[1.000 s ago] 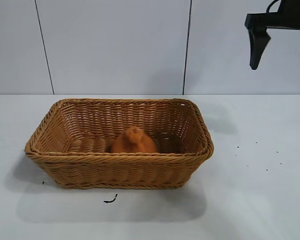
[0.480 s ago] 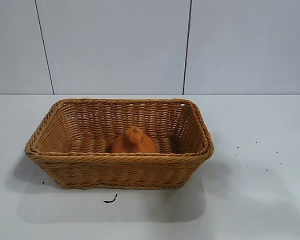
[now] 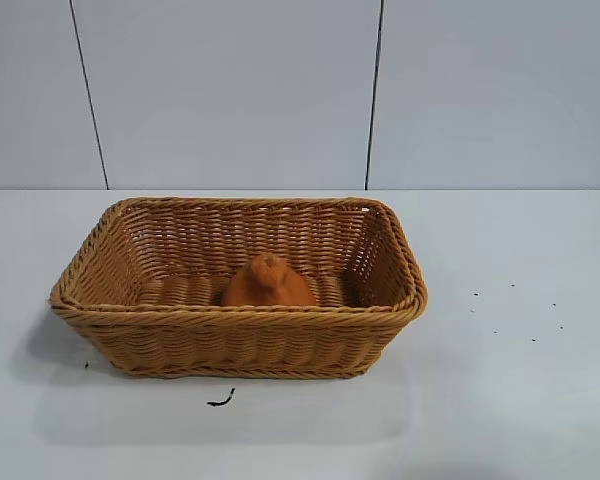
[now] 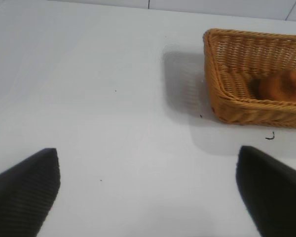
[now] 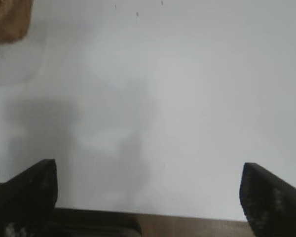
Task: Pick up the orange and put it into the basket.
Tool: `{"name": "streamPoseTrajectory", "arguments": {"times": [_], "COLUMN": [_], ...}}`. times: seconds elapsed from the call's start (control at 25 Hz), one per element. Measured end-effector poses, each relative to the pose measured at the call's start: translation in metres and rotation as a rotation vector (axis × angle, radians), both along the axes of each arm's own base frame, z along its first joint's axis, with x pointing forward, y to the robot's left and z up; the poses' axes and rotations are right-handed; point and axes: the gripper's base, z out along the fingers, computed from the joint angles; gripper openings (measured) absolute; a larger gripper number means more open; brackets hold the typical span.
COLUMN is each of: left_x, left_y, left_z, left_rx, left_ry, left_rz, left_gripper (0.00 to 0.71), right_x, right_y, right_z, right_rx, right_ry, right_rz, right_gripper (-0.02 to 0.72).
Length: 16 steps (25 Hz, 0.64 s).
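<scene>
Nearest, well back from the desk's (image 3: 520, 400) front edge: a small dark curled scrap (image 3: 220, 399) on the smooth pale surface, just before the basket's (image 3: 240, 318) front wall. To the right, toward the desk's right edge, a scatter of tiny dark specks (image 3: 510, 310).

Behind the scrap, left of the desk's middle: the basket, rectangular, tan-brown woven wicker, braided rim, sides sloping outward, corners rounded. Inside, against the front wall and about midway along it: the orange (image 3: 267, 283), matte burnt-orange, rounded base narrowing to a knobbly top, upper part showing above the rim. Nothing gripping or touching it.

Well apart from the orange, both sets of jaws. Left gripper (image 4: 148, 187), seen only from its own wrist camera: dark ribbed fingers (image 4: 27, 190) spread wide, empty, over bare desk, basket and orange (image 4: 282, 85) off to one side beyond the fingertips. Right gripper (image 5: 148, 192), likewise seen only from its wrist camera: jaws spread wide, empty, over bare desk, only a corner of the basket (image 5: 7, 19) at the far edge of that view, orange not visible there.

Farthest: a pale panelled wall (image 3: 230, 90) with two thin dark vertical seams behind the desk's back edge.
</scene>
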Motion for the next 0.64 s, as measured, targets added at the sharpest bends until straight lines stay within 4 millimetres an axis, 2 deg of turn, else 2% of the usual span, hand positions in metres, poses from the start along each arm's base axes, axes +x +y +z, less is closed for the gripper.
{"name": "streamPoseTrajectory", "arguments": {"times": [0.28, 0.64], "left_x": [0.0, 0.0], "left_y": [0.0, 0.0], "left_z": [0.0, 0.0], "left_rx": [0.0, 0.0], "left_ry": [0.0, 0.0], "left_rz": [0.0, 0.0], "left_gripper": [0.697, 0.697], "right_x": [-0.032, -0.034], "right_y": [-0.002, -0.003], "right_z": [0.003, 0.003], "right_rx": [0.005, 0.002], "right_ry": [-0.208, -0.219], "right_rz": [-0.002, 0.001], "right_gripper": [0.694, 0.694]}}
